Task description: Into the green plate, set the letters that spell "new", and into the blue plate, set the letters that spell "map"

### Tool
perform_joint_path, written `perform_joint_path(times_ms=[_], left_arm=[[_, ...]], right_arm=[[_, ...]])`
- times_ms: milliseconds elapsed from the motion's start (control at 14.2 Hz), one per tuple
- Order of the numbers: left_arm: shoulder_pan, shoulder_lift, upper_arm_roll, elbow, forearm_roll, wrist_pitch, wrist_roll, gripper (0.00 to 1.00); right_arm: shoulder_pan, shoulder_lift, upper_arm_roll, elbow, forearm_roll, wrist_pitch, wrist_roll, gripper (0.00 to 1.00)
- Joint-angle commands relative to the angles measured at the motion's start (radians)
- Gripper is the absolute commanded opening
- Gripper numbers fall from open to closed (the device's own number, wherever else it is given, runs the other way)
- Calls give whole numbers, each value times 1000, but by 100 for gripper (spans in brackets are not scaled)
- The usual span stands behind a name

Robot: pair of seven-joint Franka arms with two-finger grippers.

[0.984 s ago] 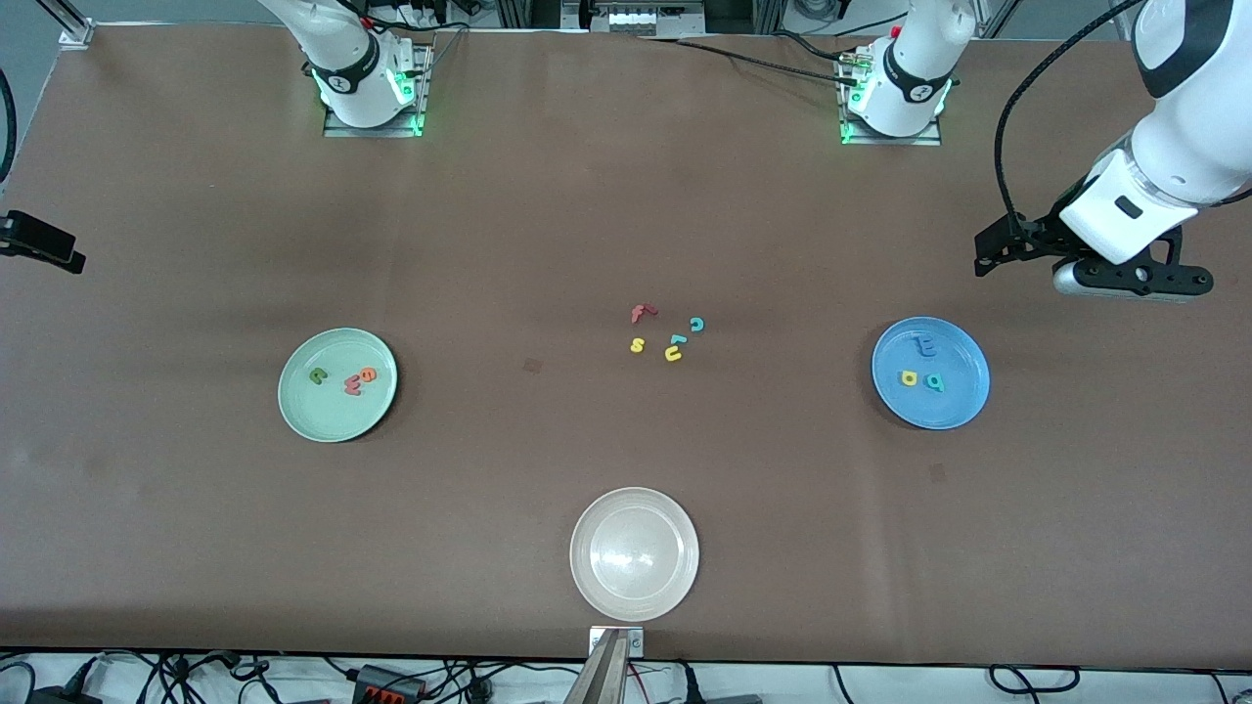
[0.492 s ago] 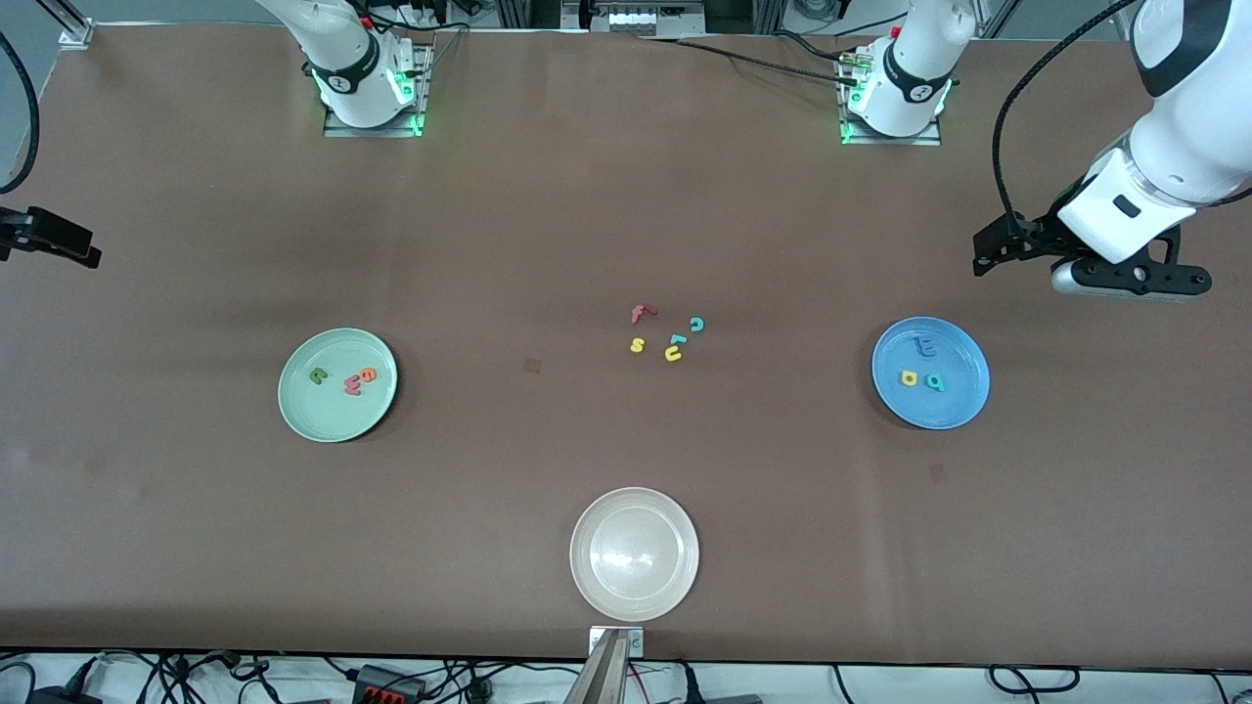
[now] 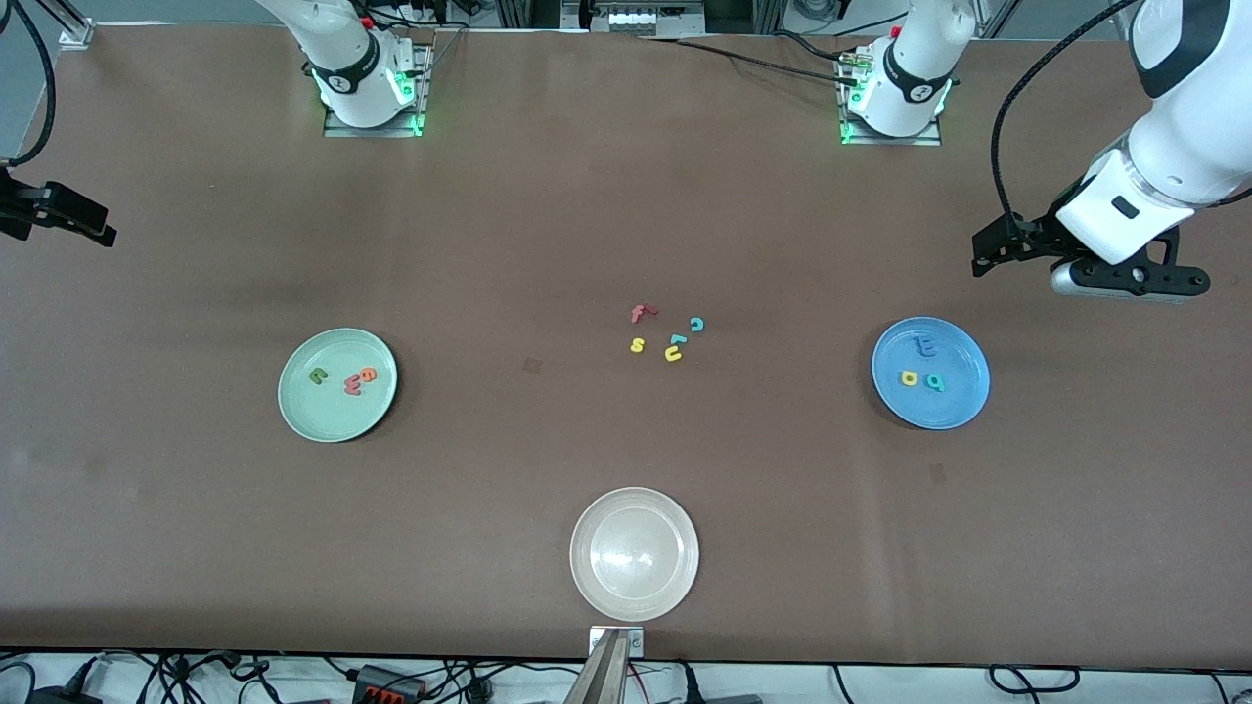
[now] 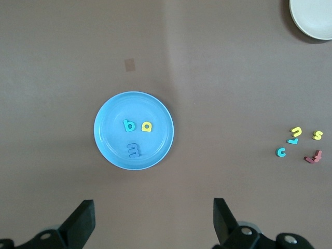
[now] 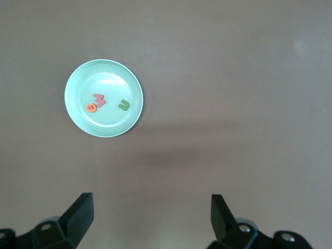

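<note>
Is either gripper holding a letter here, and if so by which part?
Nothing is held. The left gripper and the right gripper both show open, bare fingers above the table.

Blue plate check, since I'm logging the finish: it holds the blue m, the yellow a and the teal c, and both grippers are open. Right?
Not quite. The left wrist view shows the blue plate holding the blue m, the yellow a and the teal p, not the c, which lies on the table. Both grippers are open.

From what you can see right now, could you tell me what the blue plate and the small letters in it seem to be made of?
The blue plate: probably smooth plastic or glazed ware, going by its even colour and soft sheen; the look leaves that open. The letters in it, yellow "a", teal "p" and blue "m": apparently matte foam, flat-cut, no glare.
</note>
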Motion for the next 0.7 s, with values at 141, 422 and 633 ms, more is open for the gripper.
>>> perform_joint_path(times_ms=[141,422,633], left_arm=[[7,15,-5,34,-17,-24,14,100],[-3,15,-7,39,-17,-24,12,100],[-3,19,-8,47,-17,-25,12,100]], right_arm=[[21,-22,29,-24,8,10,89,100],[18,-11,42,-24,8,13,131,100],[15,-5,42,-24,5,19,120,100]])
